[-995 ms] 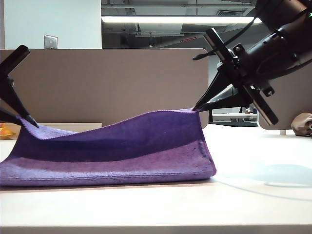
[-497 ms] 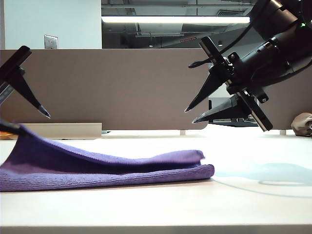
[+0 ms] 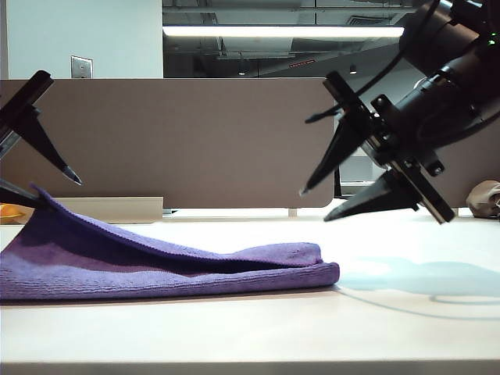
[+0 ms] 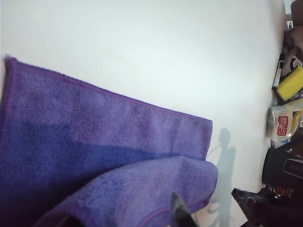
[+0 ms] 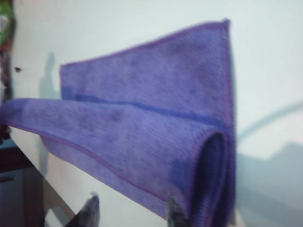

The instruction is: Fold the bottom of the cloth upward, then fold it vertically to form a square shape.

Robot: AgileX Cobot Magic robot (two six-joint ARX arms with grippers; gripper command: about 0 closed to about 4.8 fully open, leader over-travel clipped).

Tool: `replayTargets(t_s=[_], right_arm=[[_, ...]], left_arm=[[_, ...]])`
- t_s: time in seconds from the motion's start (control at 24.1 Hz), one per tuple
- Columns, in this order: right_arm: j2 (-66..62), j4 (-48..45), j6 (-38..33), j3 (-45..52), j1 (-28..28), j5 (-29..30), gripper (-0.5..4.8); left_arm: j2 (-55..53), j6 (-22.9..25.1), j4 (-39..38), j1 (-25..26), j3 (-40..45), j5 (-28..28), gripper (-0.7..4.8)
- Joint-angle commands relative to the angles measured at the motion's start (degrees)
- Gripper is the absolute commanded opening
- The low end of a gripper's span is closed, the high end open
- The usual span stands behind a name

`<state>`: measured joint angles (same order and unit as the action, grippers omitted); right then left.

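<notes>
Purple microfibre cloth (image 3: 168, 269) is lying on the white worktop (image 3: 258, 332), already doubled over once, with the fold rounded at the end below the right tool (image 3: 314, 205). The right tool is hanging above and just beyond that folded end, apart from the fabric; its jaws are standing spread and nothing is sitting between them. The left tool (image 3: 48, 187) is at the opposite end of the cloth, also spread wide; its lower finger is lying against or just under the raised corner there, and though it is not pinching the fabric, I am judging that the cloth is still caught on it.

The upper layer is not resting flat: near the left tool it is standing up from the lower layer, and in the left wrist view its hem is running at a slant to the edge beneath. If the vertical fold is started from this state, the result may be coming out as a skewed shape and not a square. Also, a tool closing on only one layer could be dragging the first fold open.
</notes>
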<state>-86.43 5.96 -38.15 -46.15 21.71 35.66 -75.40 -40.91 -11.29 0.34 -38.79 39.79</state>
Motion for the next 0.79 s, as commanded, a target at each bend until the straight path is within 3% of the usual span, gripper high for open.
replayTargets(t_s=[0.04, 0.79], right_arm=[[0.15, 0.76, 1.14, -0.31, -0.02, -0.17, 1.86], [-5.84, -1.97, 1.03, -0.50, 0.24, 2.03, 2.04]], left_arm=[[-0.22, -0.13, 0.70, -0.02, -0.28, -0.13, 1.92], [-0.24, -0.09, -0.37, -0.02, -0.28, 1.64, 1.92]])
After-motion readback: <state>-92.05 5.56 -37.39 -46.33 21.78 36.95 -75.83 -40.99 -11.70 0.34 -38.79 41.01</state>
